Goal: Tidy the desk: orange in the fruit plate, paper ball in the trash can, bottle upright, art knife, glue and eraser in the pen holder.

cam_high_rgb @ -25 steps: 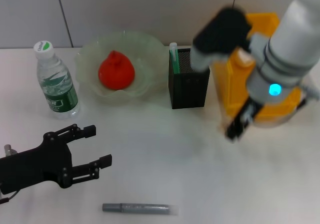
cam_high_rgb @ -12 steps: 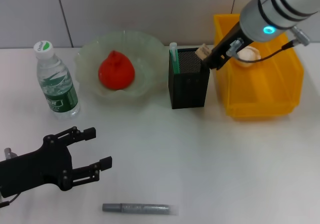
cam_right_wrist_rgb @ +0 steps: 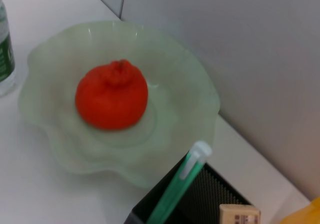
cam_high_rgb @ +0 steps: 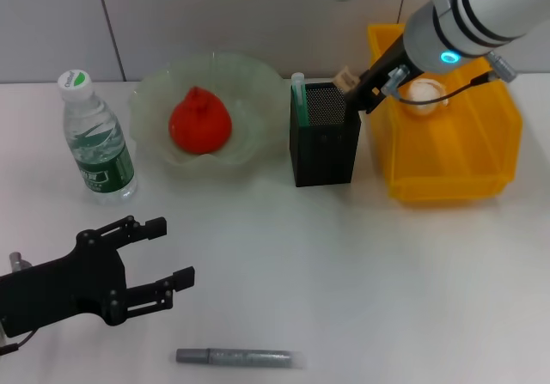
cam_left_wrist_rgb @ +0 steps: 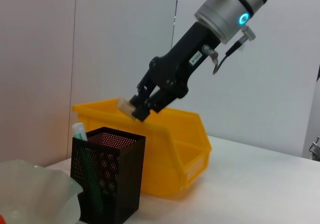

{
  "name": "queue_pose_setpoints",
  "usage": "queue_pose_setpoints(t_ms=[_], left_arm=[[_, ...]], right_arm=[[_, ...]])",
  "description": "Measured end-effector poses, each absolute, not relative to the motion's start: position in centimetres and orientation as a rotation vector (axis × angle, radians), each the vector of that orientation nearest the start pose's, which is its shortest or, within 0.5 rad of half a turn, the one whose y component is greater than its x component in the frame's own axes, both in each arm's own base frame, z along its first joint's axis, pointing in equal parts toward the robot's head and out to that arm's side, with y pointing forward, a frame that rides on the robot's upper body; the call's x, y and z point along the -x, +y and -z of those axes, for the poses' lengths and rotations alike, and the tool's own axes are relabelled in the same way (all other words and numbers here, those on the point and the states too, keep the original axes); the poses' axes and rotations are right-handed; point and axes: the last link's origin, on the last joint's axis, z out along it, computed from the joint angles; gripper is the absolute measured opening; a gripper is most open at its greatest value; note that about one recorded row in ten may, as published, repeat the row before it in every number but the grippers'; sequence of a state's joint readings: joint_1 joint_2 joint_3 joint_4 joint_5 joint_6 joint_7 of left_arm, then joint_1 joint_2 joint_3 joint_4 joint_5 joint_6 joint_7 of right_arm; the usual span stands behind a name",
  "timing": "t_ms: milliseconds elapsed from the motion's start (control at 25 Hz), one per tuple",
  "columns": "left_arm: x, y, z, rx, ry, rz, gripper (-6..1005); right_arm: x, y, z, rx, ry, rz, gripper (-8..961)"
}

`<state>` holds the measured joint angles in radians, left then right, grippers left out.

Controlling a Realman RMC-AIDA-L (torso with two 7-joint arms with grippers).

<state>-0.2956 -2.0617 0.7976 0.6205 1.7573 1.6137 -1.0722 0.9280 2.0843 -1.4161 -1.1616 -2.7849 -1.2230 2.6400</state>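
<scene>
Done so far, judging by how things lie: orange (cam_high_rgb: 199, 120) sits in the fruit plate (cam_high_rgb: 258, 83), bottle (cam_high_rgb: 96, 143) stands upright on the desk (cam_high_rgb: 344, 264), paper ball (cam_high_rgb: 423, 93) is in the trash can (cam_high_rgb: 447, 156), art knife (cam_high_rgb: 300, 100) stands in the pen holder (cam_high_rgb: 325, 143).

In hand now: right gripper (cam_high_rgb: 354, 89) is clamped on the eraser (cam_high_rgb: 345, 79), just above the pen holder's far rim on the trash can side (left wrist view shows the block (cam_left_wrist_rgb: 125, 106) pinched at the tips, over the mesh cup's back edge, not yet inside). Looks like the drop is the next step.

Left to do: eraser into the holder, then the glue (cam_high_rgb: 241, 357), which lies flat on the desk, near edge, well apart from the right gripper and just beside the left one.

Left gripper (cam_high_rgb: 163, 251) hangs low over the desk, its 2 fingers apart, nothing between them.

In the way: art knife already takes 1 corner of the holder, opposite side from the gripper; prob. no clash. Trash can wall is right beside the gripper; tight on that side.
</scene>
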Motion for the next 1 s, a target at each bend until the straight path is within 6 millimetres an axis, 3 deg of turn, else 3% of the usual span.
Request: queue_pose_setpoints(t_ms=[280, 400, 480, 1000], left_arm=[[30.5, 26.8, -0.4, 2.602, -0.451, 0.815, 692], [30.6, 26.7, -0.4, 2.601, -0.459, 0.817, 690], [30.6, 26.7, -0.4, 2.601, -0.459, 0.817, 689], [31.7, 26.2, -1.5, 2.606, -0.467, 0.777, 681]], right_arm=[[-9.2, 44.2, 1.2, 2.405, 0.507, 0.376, 318], [-8.7, 43.9, 0.9, 2.409, 0.497, 0.368, 474], [-8.1, 43.4, 0.4, 2.423, 0.487, 0.375, 474], [-4.6, 36.6, -1.3, 2.688, 0.441, 0.678, 473]])
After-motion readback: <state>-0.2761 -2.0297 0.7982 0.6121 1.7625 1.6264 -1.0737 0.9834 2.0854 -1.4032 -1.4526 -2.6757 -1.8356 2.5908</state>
